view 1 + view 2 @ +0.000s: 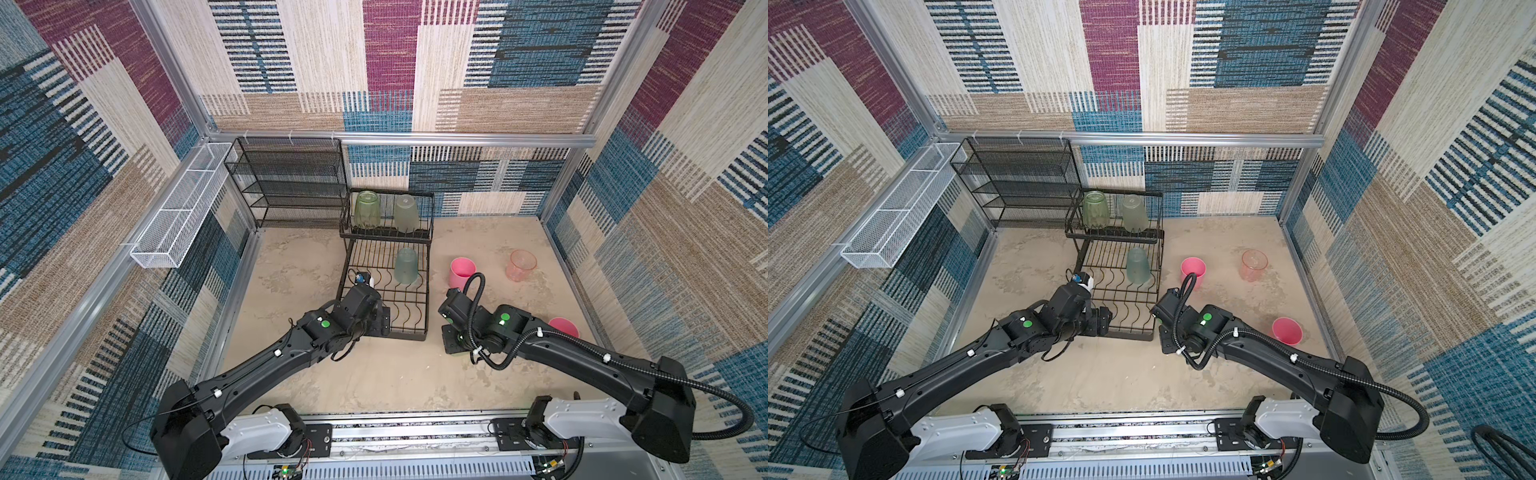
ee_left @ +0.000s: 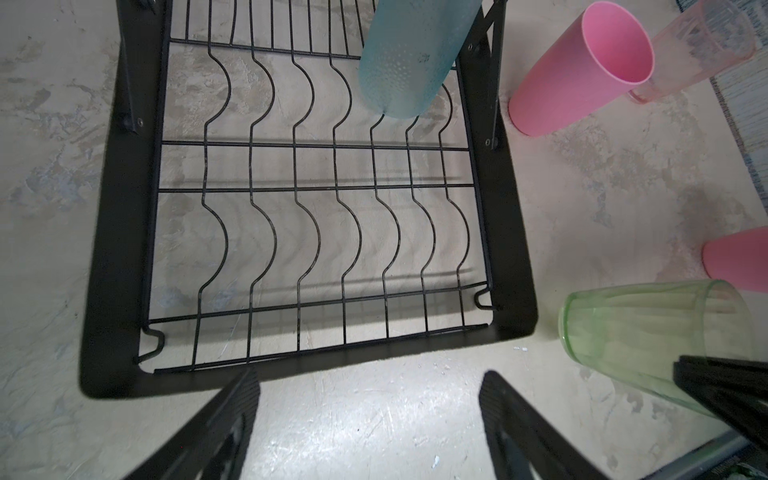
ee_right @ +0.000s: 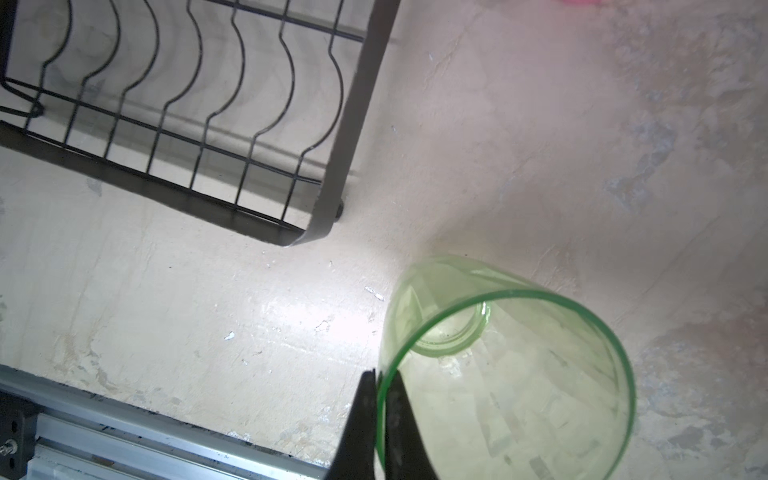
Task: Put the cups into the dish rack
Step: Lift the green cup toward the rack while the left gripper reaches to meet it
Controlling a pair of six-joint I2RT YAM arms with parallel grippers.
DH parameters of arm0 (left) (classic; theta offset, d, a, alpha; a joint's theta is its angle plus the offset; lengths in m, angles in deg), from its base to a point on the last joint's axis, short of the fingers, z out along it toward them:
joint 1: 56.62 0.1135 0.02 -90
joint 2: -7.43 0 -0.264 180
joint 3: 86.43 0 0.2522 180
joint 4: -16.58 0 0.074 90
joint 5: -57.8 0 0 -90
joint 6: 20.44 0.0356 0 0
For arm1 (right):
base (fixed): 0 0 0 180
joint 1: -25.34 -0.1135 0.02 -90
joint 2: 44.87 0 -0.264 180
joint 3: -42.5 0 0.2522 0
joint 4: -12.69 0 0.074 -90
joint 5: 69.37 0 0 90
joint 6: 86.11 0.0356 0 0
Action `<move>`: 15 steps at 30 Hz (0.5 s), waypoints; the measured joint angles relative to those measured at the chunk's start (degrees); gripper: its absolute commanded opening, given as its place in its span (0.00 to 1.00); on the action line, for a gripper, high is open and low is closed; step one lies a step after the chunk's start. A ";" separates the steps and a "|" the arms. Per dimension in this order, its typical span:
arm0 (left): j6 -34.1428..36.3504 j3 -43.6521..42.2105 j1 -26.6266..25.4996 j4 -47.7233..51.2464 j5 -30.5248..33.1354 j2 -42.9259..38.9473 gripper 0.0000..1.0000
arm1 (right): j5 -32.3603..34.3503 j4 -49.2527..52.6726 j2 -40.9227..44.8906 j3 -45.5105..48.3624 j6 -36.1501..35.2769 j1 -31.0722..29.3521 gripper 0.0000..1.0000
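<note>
In the lower middle of the left wrist view, the left gripper [image 2: 370, 382] is released, jaws wide with nothing between them, just off the near rail of the rack [image 1: 409, 336].

In both top views the rack stands mid-frame. A ribbed green cup [image 1: 367, 209] and a pale cup [image 1: 406, 214] sit mouth-down on its raised shelf [image 1: 386, 237]. A teal cup [image 1: 406, 266] sits mouth-down toward the right of the low tray [image 1: 428, 291].

Right of the rack, the right gripper [image 3: 380, 378] is clenched on the rim of a clear green cup [image 3: 519, 374], one finger inside the wall and one outside. The cup is mouth-up by the rack's near right corner, hidden under the arm in the top views. I cannot tell whether it has left the table [image 1: 374, 395].

Further right, a pink cup [image 1: 462, 272], a clear pink cup [image 1: 520, 265] and a second pink cup [image 1: 563, 327] stand loose on the table.

The step in hand looks like lifting the green cup into the tray. A pinch on one thin wall lets the cup swing, so it should rise straight and slowly until the base clears the rail. The wrist should then roll it mouth-down over the tray's near wires. It should go down between the dividers [image 2: 316, 241], beside the teal cup and not against it, and the jaws should part only once the rim rests. The left gripper is best backed off from that corner.
</note>
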 measured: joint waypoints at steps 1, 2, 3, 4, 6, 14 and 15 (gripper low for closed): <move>0.00 0.07 0.15 0.09 -0.04 -0.17 0.87 | 0.02 0.37 0.00 -0.90 -0.17 0.00 0.00; -0.02 0.22 0.39 0.26 -0.20 -0.39 0.88 | 0.04 0.94 0.00 -2.14 -0.81 0.00 0.00; -0.02 0.31 0.70 0.42 -0.31 -0.55 0.88 | 0.11 1.38 0.04 -3.26 -1.55 0.00 0.00; -0.02 0.37 1.18 0.50 -0.37 -0.81 0.89 | 0.15 1.68 0.11 -4.28 -2.08 0.00 0.00; -0.09 0.63 2.56 0.61 -2.03 -1.38 0.90 | 0.33 2.32 0.24 -6.67 -3.63 0.00 0.00; -2.03 1.31 13.55 0.74 -13.84 -4.31 0.94 | 0.09 1.27 -1.38 -15.82 -10.54 0.00 0.00; -2.54 1.05 15.04 0.28 -15.47 -4.72 0.94 | -0.52 0.85 -1.95 -17.07 -11.30 0.07 0.00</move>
